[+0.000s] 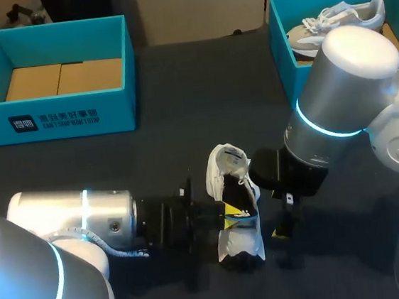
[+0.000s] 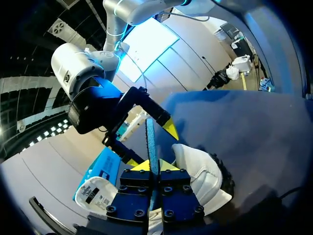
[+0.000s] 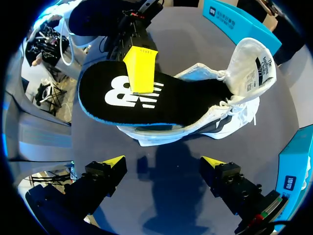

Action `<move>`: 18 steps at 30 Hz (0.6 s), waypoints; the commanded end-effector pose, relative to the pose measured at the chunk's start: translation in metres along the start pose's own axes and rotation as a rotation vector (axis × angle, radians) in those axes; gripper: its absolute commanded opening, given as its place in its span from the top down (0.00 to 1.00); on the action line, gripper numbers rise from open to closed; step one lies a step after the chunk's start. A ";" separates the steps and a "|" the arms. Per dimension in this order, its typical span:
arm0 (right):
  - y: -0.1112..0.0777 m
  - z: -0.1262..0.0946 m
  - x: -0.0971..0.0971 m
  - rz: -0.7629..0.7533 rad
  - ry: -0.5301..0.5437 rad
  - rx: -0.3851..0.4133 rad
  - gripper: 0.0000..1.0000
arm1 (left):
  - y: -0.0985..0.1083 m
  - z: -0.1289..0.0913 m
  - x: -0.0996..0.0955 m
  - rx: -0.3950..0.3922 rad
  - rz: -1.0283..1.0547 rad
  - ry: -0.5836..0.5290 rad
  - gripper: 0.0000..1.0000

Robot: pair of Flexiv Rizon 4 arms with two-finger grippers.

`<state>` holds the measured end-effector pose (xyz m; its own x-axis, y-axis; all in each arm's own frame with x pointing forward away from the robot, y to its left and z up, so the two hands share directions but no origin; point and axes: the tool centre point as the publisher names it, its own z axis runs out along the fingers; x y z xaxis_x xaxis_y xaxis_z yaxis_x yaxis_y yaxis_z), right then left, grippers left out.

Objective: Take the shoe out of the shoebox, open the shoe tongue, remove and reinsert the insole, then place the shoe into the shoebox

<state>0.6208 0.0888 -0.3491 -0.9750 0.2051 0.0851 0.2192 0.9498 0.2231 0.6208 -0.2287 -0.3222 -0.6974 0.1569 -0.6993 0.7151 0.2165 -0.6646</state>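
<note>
Left tool (image 2: 154,166) is clamped on the black insole (image 3: 161,98), pinching its flat faces and holding it over the mouth of the white sneaker (image 1: 233,182). The sneaker lies on the bench (image 1: 163,146) between both tools, with its tongue (image 3: 252,63) flipped forward. Right tool (image 3: 164,164) has its fingers apart just beside the sneaker, gripping nothing. The insole looks like thin, light, floppy foam, so grip it mid-length. The sneaker is soft and light and likely slides, so pin it at the heel collar.

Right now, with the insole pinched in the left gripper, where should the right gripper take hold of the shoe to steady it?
Probably the forefoot, beside the folded-back tongue, from above. The shoe sits sole down, beside the open right gripper, while the insole and left gripper crowd the other end.
</note>
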 end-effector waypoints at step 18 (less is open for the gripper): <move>0.000 0.001 0.001 0.000 -0.001 0.000 0.00 | 0.017 0.018 0.002 -0.045 0.191 -0.036 1.00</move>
<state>0.6207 0.0888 -0.3491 -0.9751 0.2050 0.0851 0.2192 0.9499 0.2230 0.6318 -0.2360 -0.3395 -0.5484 0.1580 -0.8212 0.8305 0.2179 -0.5127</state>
